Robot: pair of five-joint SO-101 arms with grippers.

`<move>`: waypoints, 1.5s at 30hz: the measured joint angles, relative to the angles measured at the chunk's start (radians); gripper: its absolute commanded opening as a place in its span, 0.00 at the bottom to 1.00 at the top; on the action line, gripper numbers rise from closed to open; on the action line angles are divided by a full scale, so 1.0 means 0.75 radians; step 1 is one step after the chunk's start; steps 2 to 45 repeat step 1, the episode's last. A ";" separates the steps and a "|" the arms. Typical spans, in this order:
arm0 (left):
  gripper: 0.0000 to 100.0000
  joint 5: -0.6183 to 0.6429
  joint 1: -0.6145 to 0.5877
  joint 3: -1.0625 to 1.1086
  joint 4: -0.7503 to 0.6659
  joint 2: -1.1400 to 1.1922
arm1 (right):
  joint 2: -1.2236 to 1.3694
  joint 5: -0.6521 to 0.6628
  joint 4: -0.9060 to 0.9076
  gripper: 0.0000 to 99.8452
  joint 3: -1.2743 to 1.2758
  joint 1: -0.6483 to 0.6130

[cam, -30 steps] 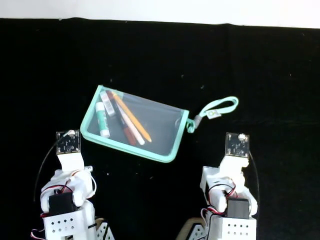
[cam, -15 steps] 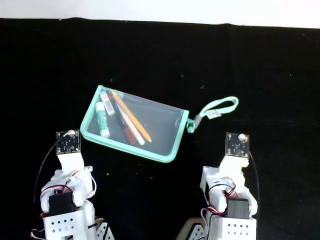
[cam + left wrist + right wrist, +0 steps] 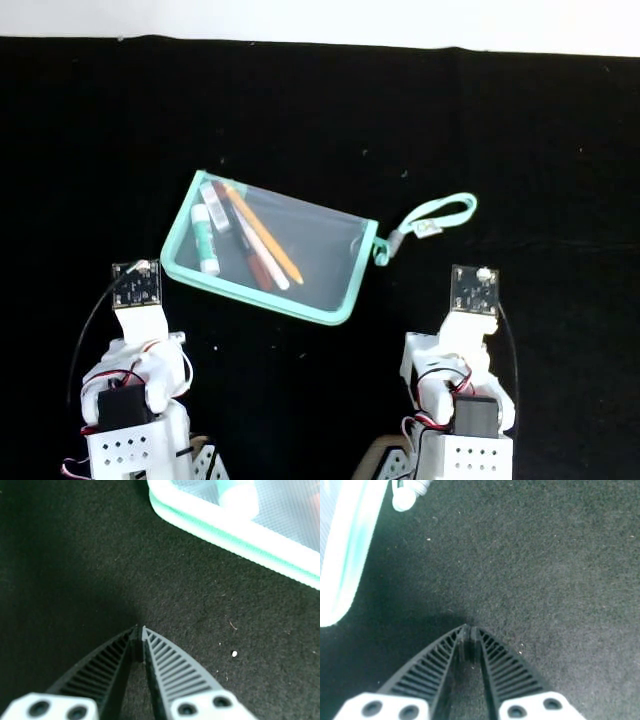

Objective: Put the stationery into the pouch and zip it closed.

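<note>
Down on the black tabletop [image 3: 500,130]: a pouch [image 3: 320,255] with a mint rim, lying flat and skewed, just ahead of both arms. Visible through its clear face: a glue stick [image 3: 206,240], an orange pencil [image 3: 262,233] and pens [image 3: 255,262], all inside, bunched toward the end nearer the left arm. Off the far corner, a strap [image 3: 437,213], looped out flat on the tabletop toward the right side.

Over to the left hand [image 3: 139,628]: narrowed right down, pinched tip to tip, gripping nothing. Sits over bare tabletop, near the pouch's rim but clear of it, with the glue stick's pale end just past that rim.

Now the right hand [image 3: 468,628]: same story, closed to a sliver, nothing between the tips. Parked over bare tabletop beside the pouch's strap-end corner, apart from it, with a small white fitting [image 3: 405,495] just off that corner.

Both arms folded back at the near edge, one either side of the pouch, touching none of it.
</note>
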 measured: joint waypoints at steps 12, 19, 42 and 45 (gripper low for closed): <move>0.01 0.000 0.000 0.000 0.000 0.000 | 0.000 0.000 0.000 0.01 0.000 0.000; 0.01 0.000 0.000 0.000 0.000 0.000 | 0.000 0.000 0.000 0.01 0.000 0.000; 0.01 0.000 0.000 0.000 0.000 0.000 | 0.000 0.000 0.000 0.01 0.000 0.000; 0.01 0.000 0.000 0.000 0.000 0.000 | 0.000 0.000 0.000 0.01 0.000 0.000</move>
